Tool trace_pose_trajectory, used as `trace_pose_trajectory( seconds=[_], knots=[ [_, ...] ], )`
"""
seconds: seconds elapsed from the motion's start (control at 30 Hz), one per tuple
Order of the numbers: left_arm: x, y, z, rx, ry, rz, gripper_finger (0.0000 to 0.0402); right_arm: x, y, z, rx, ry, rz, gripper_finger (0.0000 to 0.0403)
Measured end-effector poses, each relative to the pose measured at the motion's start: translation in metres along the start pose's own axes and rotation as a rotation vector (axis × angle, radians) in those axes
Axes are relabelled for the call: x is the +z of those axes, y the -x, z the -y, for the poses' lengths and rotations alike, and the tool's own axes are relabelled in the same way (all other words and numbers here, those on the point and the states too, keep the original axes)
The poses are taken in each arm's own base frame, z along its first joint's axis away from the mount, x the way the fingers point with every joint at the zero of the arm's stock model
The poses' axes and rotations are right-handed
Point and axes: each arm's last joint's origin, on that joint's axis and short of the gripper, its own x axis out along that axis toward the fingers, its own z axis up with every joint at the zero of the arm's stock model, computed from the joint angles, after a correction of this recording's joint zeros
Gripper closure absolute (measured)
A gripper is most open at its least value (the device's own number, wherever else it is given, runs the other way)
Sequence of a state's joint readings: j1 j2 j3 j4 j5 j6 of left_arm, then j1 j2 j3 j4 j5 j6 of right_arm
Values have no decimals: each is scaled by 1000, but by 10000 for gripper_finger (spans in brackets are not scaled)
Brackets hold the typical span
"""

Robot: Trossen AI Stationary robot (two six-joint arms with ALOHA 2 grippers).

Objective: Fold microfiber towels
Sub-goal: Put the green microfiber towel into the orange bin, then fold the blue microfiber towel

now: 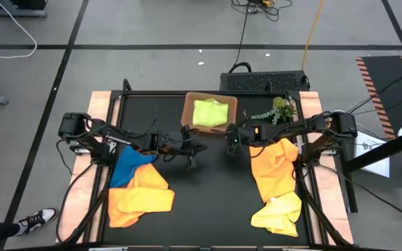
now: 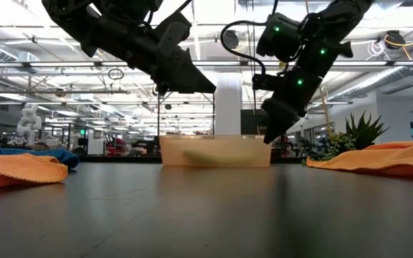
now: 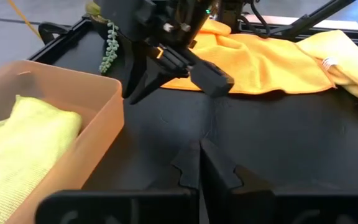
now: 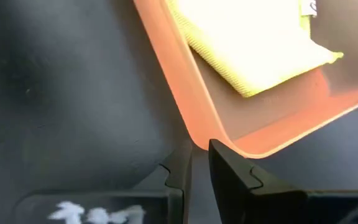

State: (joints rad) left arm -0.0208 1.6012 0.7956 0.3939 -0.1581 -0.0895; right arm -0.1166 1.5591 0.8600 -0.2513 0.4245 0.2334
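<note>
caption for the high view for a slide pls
Both empty grippers, left and right, hover mid-table near the tray holding a folded lime green towel; unfolded towels flank both sides.

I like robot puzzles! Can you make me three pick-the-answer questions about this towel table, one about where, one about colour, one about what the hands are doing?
1. Where is the lime green towel?
A. in the tray
B. on the floor
C. in a hand

2. What colour is the towel partly under the orange towel near the left arm?
A. pink
B. blue
C. white

3. What are the left hand and right hand holding?
A. a towel each
B. the plant
C. nothing

Answers: 1 A, it lies folded inside the tray. 2 B, blue cloth peeks out above the orange. 3 C, both hands are shut and empty above bare table.
</note>
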Motion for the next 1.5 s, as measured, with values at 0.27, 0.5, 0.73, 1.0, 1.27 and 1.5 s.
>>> trace_pose_trajectory(
  seconds=[0.27,0.5,0.73,1.0,1.27,1.5],
  knots=[
    [17,25,10,-60,-11,15,386,5,31,-12,207,18,64,358],
    [19,39,33,-119,-39,14,399,5,64,-48,366,101,221,358],
    [5,48,47,-46,-18,-106,396,-5,78,-77,571,199,368,358],
    [0,83,43,133,86,-365,399,-39,63,-78,668,207,458,358],
    [-27,113,35,232,175,-793,397,-55,58,-71,688,206,601,358],
    [-34,121,34,184,191,-951,368,-54,59,-71,680,236,621,358]
  ],
)
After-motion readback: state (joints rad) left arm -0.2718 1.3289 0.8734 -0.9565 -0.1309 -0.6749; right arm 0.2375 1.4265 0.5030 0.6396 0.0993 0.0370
